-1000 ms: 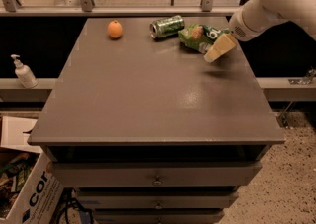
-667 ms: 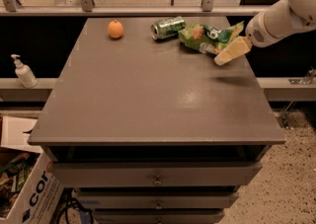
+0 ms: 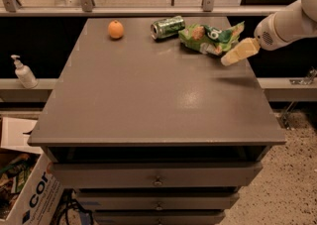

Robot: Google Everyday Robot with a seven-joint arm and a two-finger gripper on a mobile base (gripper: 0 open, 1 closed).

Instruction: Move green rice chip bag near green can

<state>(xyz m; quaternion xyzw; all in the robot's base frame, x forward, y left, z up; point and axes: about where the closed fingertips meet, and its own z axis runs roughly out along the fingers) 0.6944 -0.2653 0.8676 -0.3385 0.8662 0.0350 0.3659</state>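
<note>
Nearest, grey table [image 3: 148, 100]; over its right edge, gripper [image 3: 229, 60] slanting down-left, open or shut impossible to tell; just beside its tip, bag [image 3: 208, 38] lying flat near far edge, long axis left-right, left end pointing at and just beside can [image 3: 167, 27]; farther left, orange [image 3: 116, 29].

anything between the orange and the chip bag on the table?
Camera view: the green can, on its side, lies between the orange and the chip bag. The gripper is by the bag's right end.
</note>
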